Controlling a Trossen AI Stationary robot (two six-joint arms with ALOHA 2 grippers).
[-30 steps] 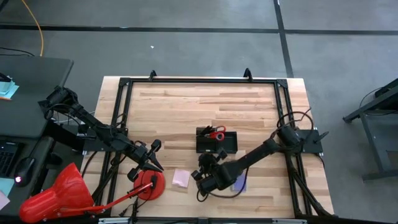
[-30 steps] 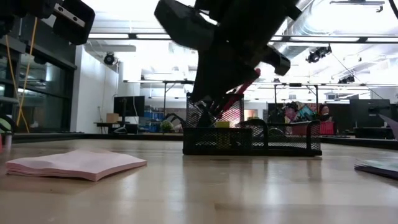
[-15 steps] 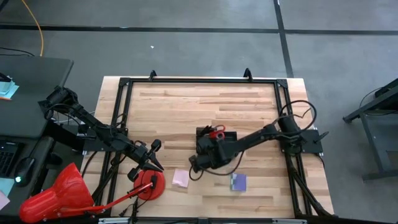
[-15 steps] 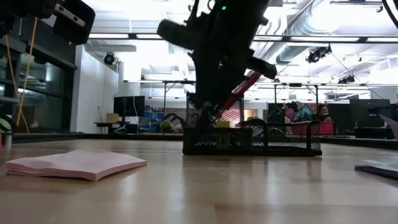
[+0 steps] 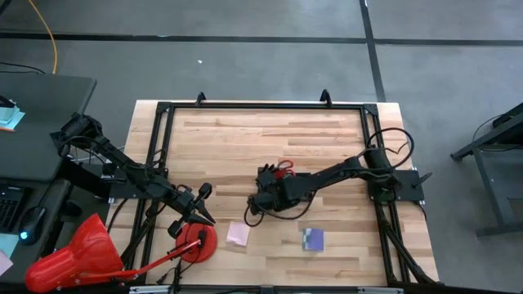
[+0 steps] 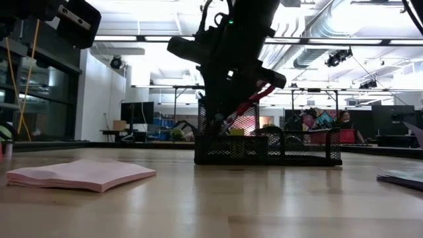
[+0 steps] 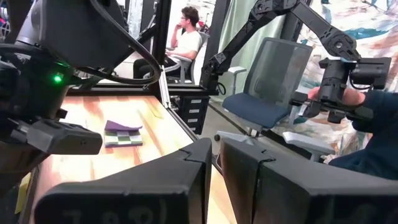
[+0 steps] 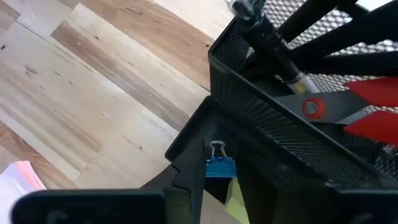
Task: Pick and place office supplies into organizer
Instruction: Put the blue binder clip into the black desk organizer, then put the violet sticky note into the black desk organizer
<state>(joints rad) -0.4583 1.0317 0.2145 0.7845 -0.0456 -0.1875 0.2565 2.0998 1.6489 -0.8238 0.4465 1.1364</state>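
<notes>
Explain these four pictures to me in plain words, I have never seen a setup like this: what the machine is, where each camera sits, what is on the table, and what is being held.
Two dark robot arms work at a wooden table. One camera looks down from above, one sits at table-top height, and one rides on each arm's wrist.

On the table stands a black mesh organizer with red-handled scissors and dark pens already in it. A pink sticky pad and a purple pad lie loose nearer the front edge.

The right gripper hangs at the organizer's end and has a small blue binder clip between its fingers; its jaws look as if they may be letting go, so I cannot say how firmly it is held. The left gripper waits, shut and empty, at the table's left front.
</notes>
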